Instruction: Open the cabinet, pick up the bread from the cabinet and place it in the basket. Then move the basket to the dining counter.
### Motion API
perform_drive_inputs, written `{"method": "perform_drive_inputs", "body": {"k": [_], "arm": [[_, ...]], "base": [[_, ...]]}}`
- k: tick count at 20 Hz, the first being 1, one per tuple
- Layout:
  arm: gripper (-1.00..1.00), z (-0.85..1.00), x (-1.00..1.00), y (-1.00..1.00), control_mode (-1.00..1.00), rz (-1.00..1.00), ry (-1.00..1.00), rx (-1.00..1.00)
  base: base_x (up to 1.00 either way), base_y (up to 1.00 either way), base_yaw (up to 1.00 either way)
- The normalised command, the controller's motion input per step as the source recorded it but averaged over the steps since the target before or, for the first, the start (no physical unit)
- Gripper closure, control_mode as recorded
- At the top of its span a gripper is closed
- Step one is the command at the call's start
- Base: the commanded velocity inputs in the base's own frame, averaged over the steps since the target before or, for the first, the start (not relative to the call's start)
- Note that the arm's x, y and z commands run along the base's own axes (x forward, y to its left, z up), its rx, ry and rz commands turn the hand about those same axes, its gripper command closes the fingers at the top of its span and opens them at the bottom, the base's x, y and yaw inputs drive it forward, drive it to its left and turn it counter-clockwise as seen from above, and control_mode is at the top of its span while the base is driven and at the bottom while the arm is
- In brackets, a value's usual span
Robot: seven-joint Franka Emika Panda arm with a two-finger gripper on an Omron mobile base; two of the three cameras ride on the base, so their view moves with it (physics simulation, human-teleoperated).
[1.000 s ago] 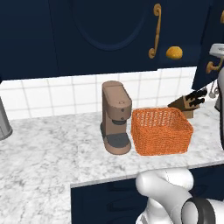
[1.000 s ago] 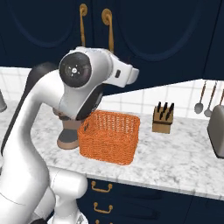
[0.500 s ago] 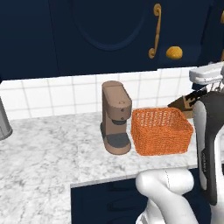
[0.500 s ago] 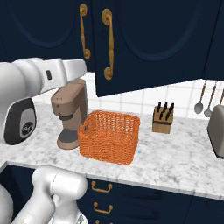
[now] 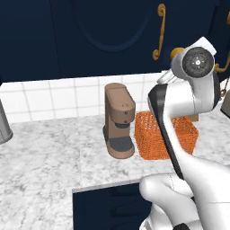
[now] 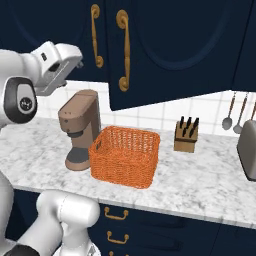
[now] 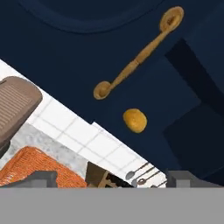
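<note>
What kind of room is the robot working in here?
A home kitchen, computer-rendered: a marble worktop carries a brown coffee machine, an orange wicker basket and a knife block, beneath navy wall cabinets.

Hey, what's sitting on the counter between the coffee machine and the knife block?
The basket, seen in the right base view. It sits right beside the coffee machine; a bare stretch of counter separates it from the knife block.

— What does the arm (image 5: 179,117) look like?
— Glossy white rounded shells, with dark bands at the joints.
— Any markings?
— A dark round cap with small screws on the joint (image 5: 196,64), and a dark cap on the elbow (image 6: 20,100).
</note>
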Motion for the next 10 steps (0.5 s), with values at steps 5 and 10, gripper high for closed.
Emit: {"method": "perform_drive_inputs", "body": {"k": [5,10], "arm": [[-1.0,-0.32,1.0,-0.49,-1.0,-0.18,0.37,-0.19],[-1.0,-0.31,0.57,-0.84,-1.0,-0.16,0.18,-0.08]], "base": [[0.0,0.0,0.0],[0.0,0.0,0.0]]}}
